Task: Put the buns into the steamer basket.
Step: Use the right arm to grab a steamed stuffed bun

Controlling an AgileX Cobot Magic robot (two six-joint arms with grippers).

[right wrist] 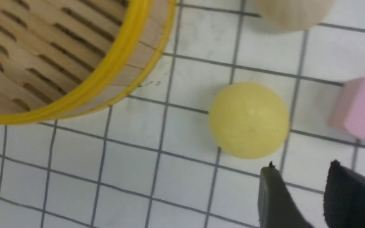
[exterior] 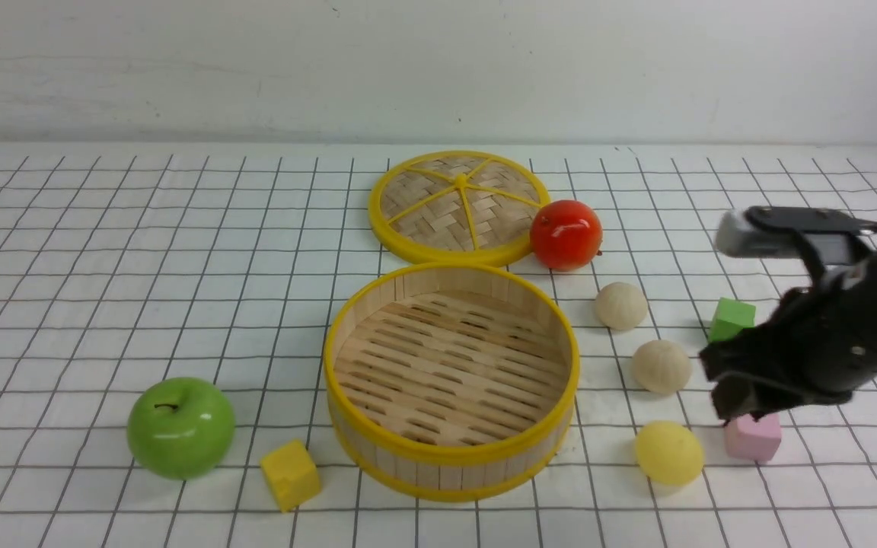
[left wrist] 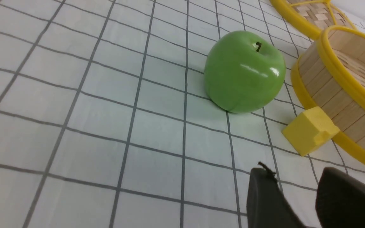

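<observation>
Steamer basket [exterior: 446, 466] is sitting open at mid-table, a little toward the near edge, its slatted floor showing bare. All three buns are lying outside it on the gridded table [exterior: 103, 251], strung in a line off the basket's right side toward the right edge: far beige bun [exterior: 620, 306] nearest the red apple [exterior: 566, 234], middle beige bun [exterior: 661, 366] just nearer than that, yellow bun [exterior: 669, 453] closest to the near edge and just beside the basket wall without touching it. Flat woven lid [exterior: 457, 205] is lying behind the basket toward the far edge, the red apple resting against its right rim. Right gripper [exterior: 726, 392] is hovering low at the right side, over the pink cube [exterior: 753, 440] and covering its top; its fingers [right wrist: 274, 196] are standing apart with only tablecloth between them, pinching nothing. From the wrist camera the yellow bun is lying just ahead of the tips, not between them. Green cube [exterior: 731, 320] is sitting beyond the gripper, toward the far edge. Left gripper [left wrist: 296, 180] is showing only in its own wrist camera, fingers likewise spread and holding nothing, pointing toward the green apple [exterior: 180, 428] and yellow cube [exterior: 290, 473] near the front-left of the basket. The cube is sitting close to the basket's foot, the apple further left.
</observation>
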